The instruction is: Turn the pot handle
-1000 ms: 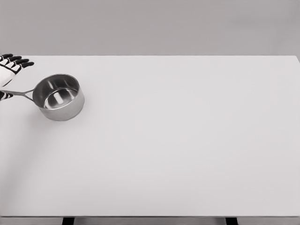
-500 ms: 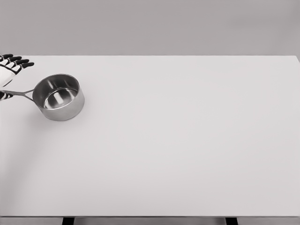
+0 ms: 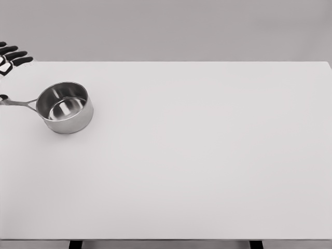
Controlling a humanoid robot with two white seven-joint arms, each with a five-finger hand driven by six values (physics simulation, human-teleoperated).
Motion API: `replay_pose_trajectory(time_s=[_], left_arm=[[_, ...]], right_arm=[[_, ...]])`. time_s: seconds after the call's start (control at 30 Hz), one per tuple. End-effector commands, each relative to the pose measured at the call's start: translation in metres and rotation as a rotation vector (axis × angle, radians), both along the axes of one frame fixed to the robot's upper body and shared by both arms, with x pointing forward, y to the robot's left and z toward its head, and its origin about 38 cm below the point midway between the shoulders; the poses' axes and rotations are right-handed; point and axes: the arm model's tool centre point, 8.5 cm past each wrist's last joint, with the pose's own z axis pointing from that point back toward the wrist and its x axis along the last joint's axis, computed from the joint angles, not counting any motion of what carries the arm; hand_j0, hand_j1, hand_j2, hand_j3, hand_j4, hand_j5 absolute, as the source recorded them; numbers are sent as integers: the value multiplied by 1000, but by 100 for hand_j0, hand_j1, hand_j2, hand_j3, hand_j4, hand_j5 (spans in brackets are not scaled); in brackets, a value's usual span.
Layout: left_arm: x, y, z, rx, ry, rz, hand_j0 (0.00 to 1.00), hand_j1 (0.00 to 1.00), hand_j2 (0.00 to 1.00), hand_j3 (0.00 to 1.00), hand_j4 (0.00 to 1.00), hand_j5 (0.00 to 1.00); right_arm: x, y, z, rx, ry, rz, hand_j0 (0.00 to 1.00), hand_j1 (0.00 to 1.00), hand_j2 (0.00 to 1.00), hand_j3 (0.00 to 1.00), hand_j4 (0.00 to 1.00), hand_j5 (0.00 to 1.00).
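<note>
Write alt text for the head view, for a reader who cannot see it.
A steel pot sits at the far left of a white table, its handle pointing left. The left hand shows at the left edge, fingers spread, above the handle and off it.

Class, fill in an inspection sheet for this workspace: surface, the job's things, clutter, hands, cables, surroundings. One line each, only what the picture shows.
Surface: white table, flat, filling most of the view; dark legs show below its front edge.
Job's things: steel pot upright near the table's far left, empty inside; its handle points left toward the picture edge.
Clutter: nothing seen.
Hands: left hand at the upper left edge, dark fingers spread, above and apart from the handle; a dark fingertip shows at the handle's end, contact unclear. Right hand not in view.
Cables: nothing seen.
Surroundings: plain grey wall behind the table.
</note>
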Motion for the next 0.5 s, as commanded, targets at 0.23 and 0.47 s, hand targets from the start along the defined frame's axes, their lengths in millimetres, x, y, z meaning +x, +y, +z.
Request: replay_pose_trajectory(time_s=[0.23, 0.47], left_arm=[[-1, -2, 9, -23, 14, 10, 100, 100, 100, 100, 100, 100], [16, -40, -6, -59, 52, -69, 100, 100, 100, 100, 100, 100]], right_arm=[[0, 0, 0, 0, 0, 0, 100, 100, 100, 100, 100, 100], [0, 0, 0, 0, 0, 0, 100, 100, 100, 100, 100, 100]])
